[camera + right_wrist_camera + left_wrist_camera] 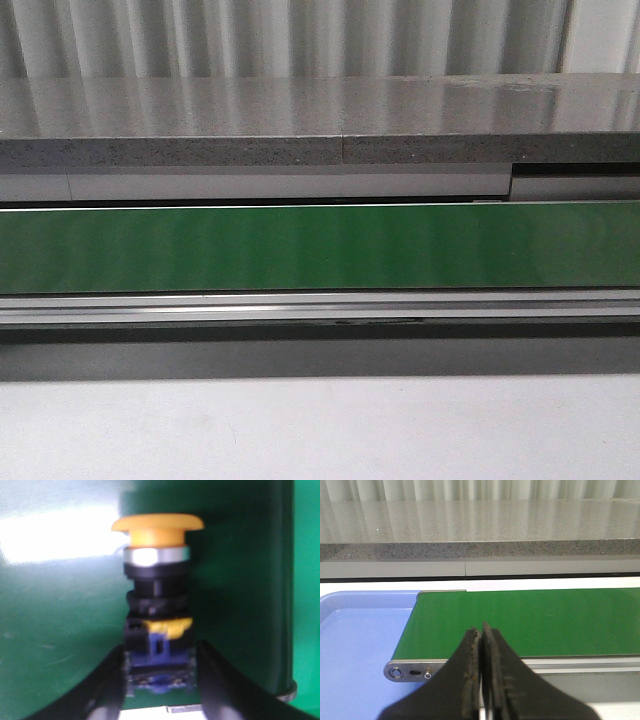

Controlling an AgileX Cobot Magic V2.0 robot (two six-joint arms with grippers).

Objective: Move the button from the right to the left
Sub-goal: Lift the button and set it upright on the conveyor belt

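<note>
Button (157,615) base between right tool (160,680) fingers.

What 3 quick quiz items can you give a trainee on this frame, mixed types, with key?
1. True or false: the right claw is shut on the button.
2. The left claw is: A) open, B) shut and empty, C) holding the button.
3. Fill in: beside the end of the green belt in the left wrist view sits a light ___ tray.

Key: 1 false; 2 B; 3 blue.
</note>
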